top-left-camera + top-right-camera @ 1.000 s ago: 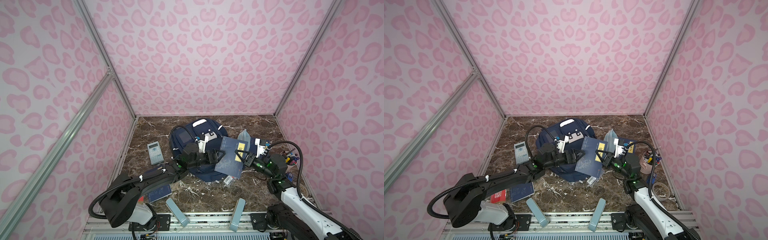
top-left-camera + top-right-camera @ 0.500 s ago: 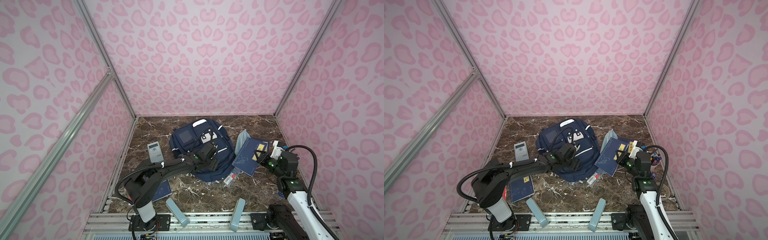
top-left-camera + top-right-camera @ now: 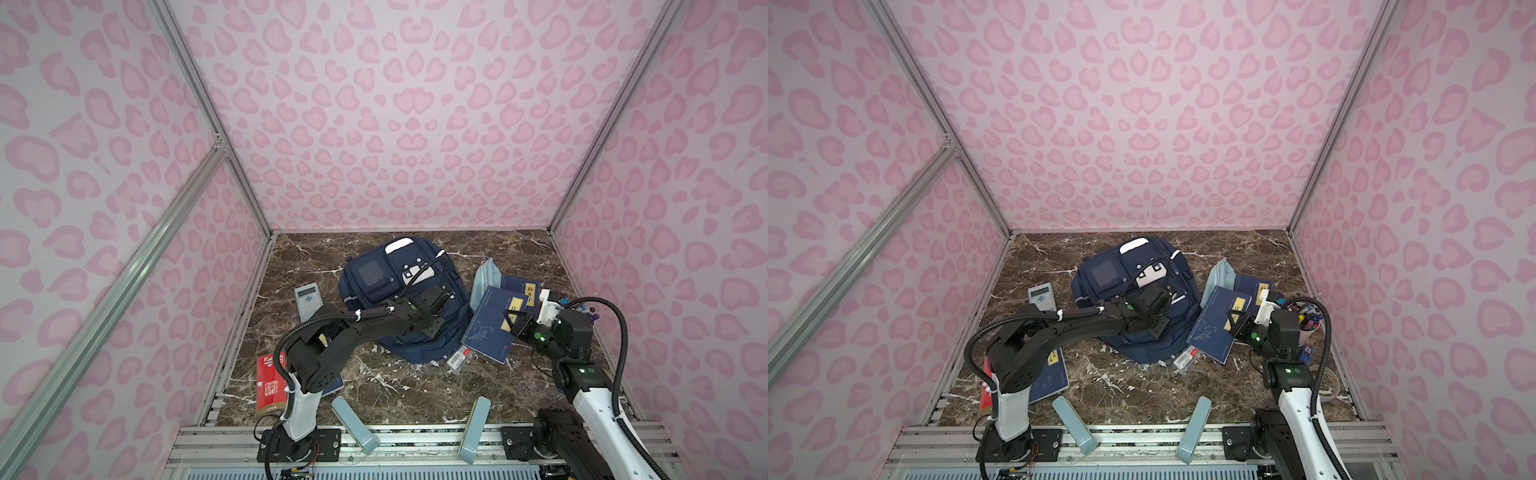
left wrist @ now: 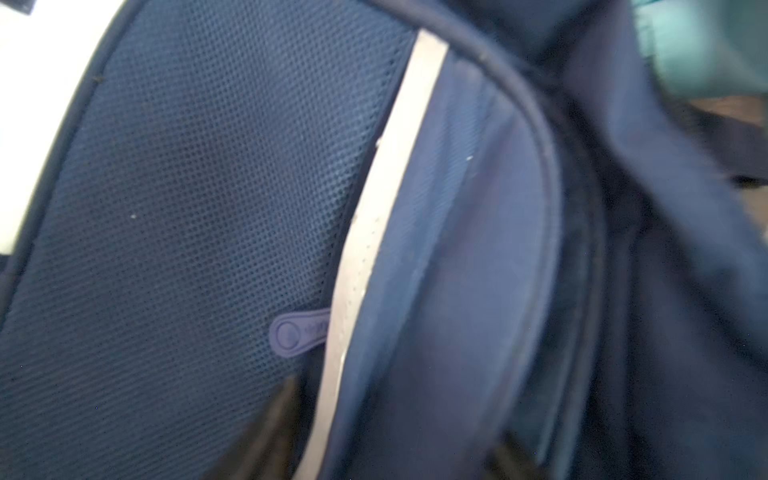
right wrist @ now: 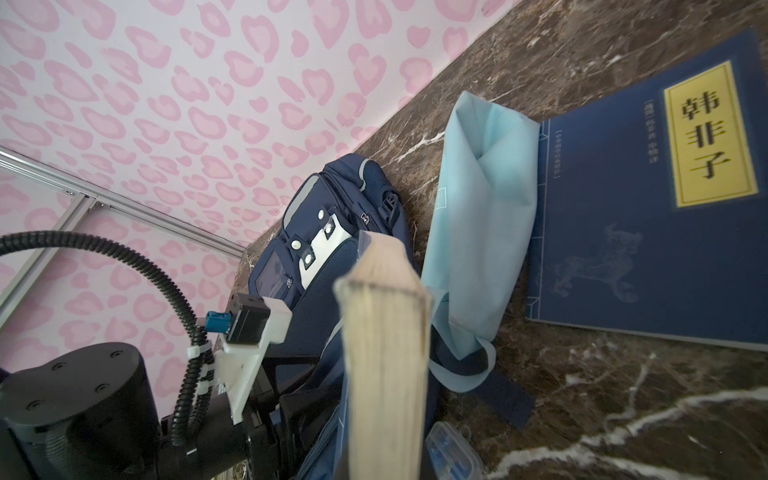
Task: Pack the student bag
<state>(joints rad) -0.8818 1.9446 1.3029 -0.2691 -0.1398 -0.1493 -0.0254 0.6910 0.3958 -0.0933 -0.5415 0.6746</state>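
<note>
My right pincer is clamped on a blue book, just beside the student bag on the bench. My left pincer presses down on the bag; I cannot tell its jaws. I should pull the bag's mouth wide, then slide the book in slowly.

Black arms, white bases, ribbed black cables
</note>
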